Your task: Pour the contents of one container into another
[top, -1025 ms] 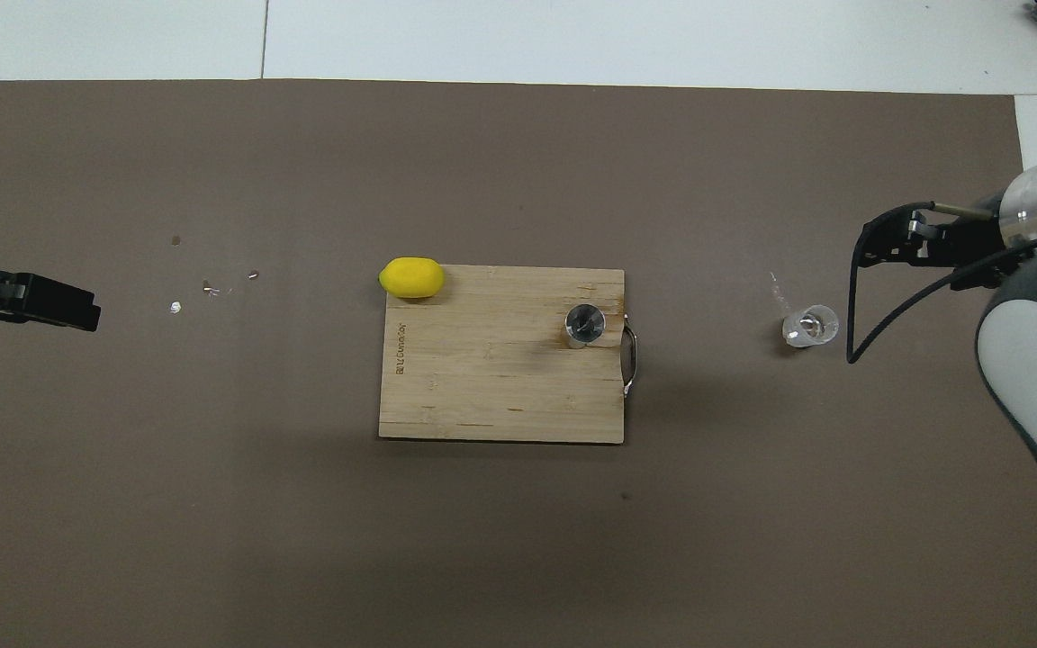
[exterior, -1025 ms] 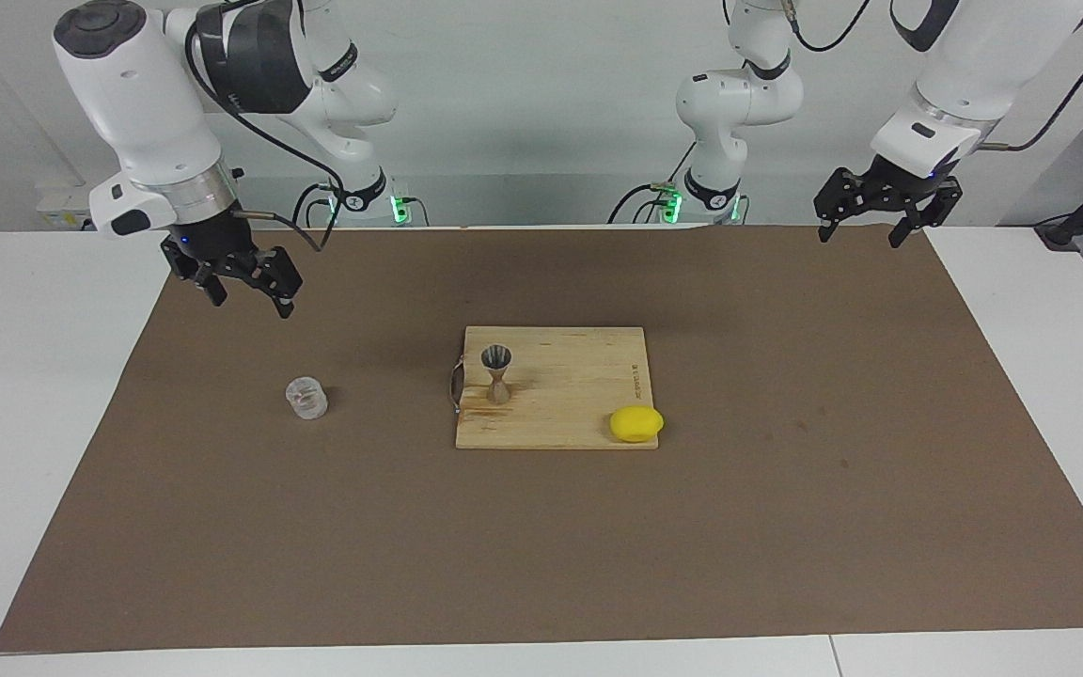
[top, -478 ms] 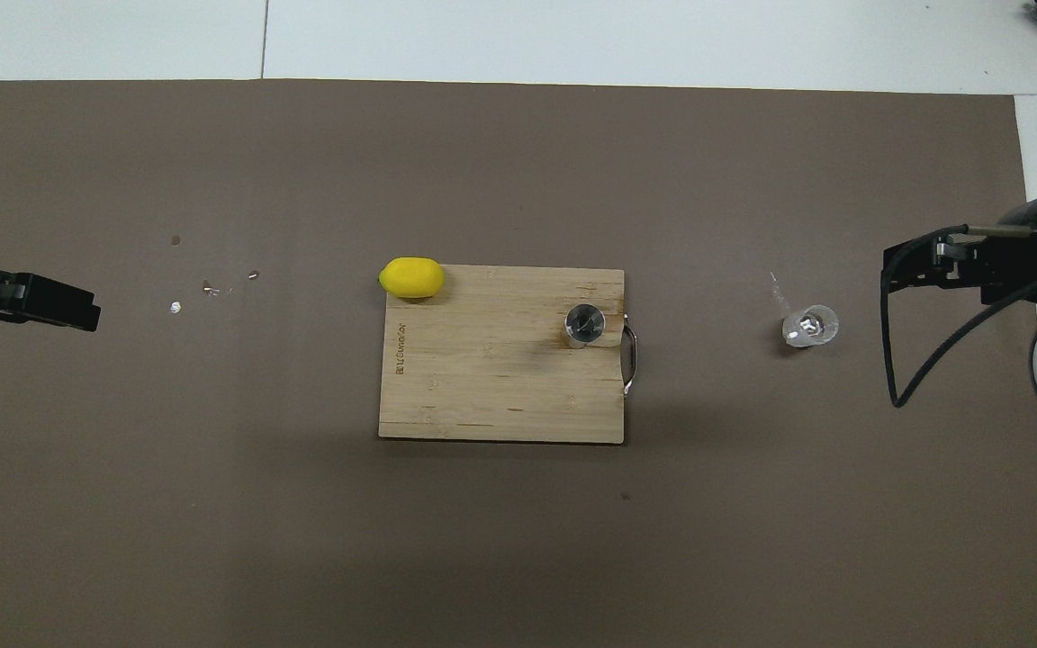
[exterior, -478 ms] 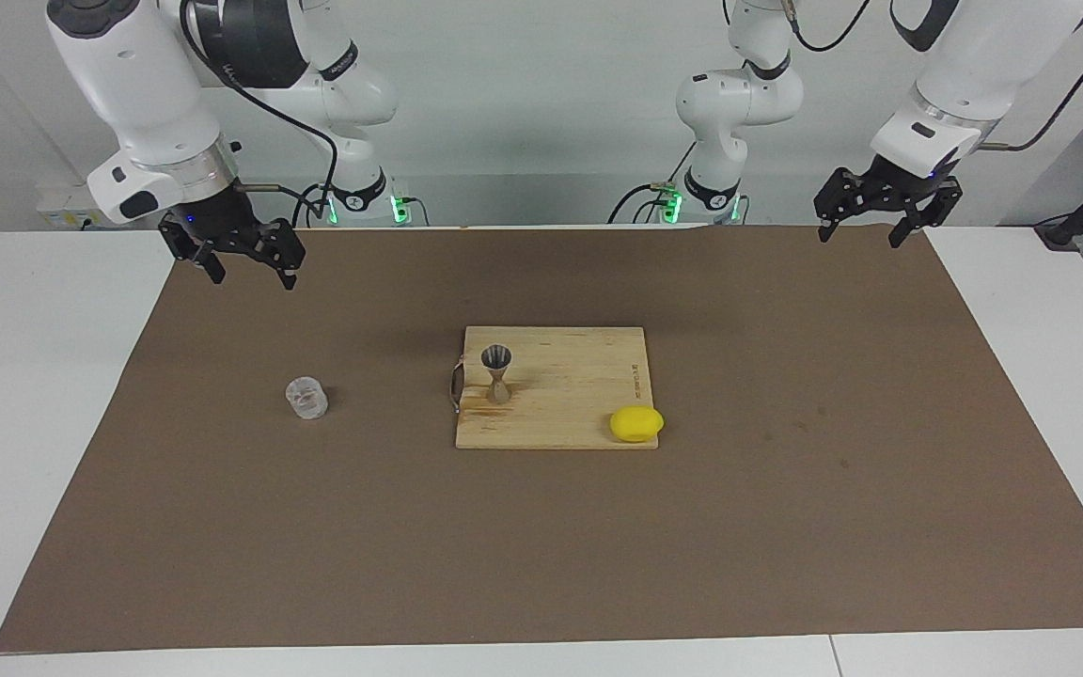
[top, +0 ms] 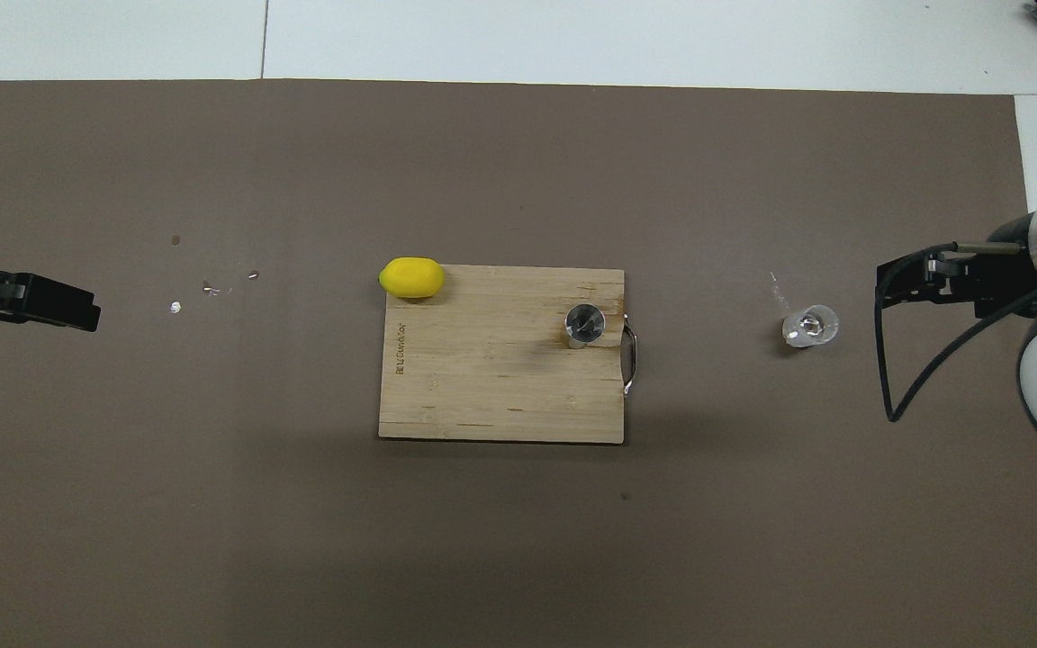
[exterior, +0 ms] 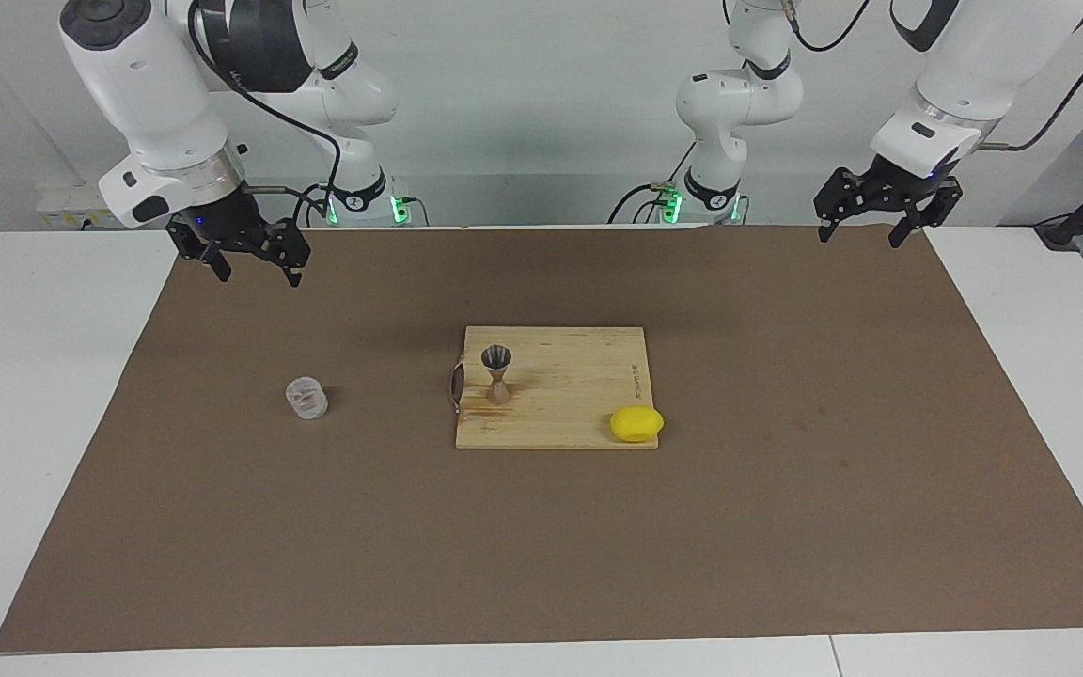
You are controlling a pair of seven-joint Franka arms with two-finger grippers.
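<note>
A white table [exterior: 53,395] carries a large brown mat [exterior: 786,527] that covers almost all of its top. At the robots' end of the room is a plain pale wall, and green lights shine at the two arm bases.

On the mat there is one wooden cutting board [exterior: 570,395] with a metal handle at its edge toward the right arm's end. One metal jigger [exterior: 497,372] stands upright on the board, near that handle. One yellow lemon [exterior: 636,423] lies at the board's corner that is farther from the robots and toward the left arm's end (it seems to rest partly on the board). One clear cup [exterior: 306,398] stands upright on the bare mat, well apart from the board, toward the right arm's end. A few small pale specks [top: 212,290] lie on the mat toward the left arm's end.

There are two grippers. The right gripper [exterior: 253,270] hangs in the air with its fingers apart and empty. The left gripper [exterior: 861,230] waits over the mat near its side edge with fingers also apart, holding nothing.
</note>
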